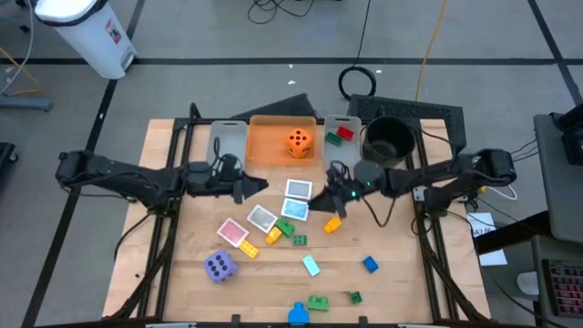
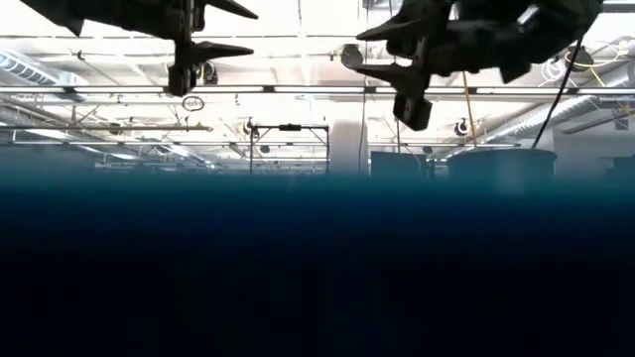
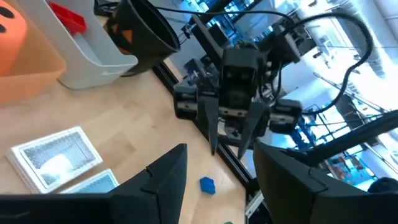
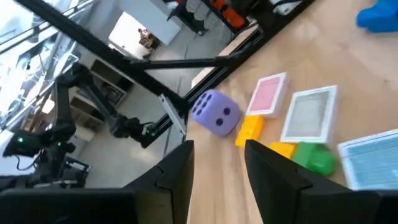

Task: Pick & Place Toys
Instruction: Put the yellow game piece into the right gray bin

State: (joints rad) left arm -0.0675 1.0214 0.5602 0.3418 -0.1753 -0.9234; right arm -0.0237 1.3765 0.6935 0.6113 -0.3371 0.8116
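— Where do the two arms stand over the wooden surface [image 1: 392, 282]?

— The left gripper [image 1: 258, 187] hangs above the back left, jaws spread and empty; the right gripper [image 1: 330, 193] faces it from the right, high above the table, jaws parted, pinching nothing.

— And the toys?

— The orange die [image 1: 299, 142] sits in the orange bin [image 1: 264, 146]; a red brick [image 1: 344, 133] and a green one lie in the grey bin [image 1: 341, 123] beside the black bowl [image 1: 390, 138]; the purple die [image 1: 219, 266] rests front left — near a pink card [image 1: 233, 233]; more picture cards [image 1: 297, 189] lie mid-surface; a blue brick [image 1: 370, 264] lies apart at right, others near the front edge.
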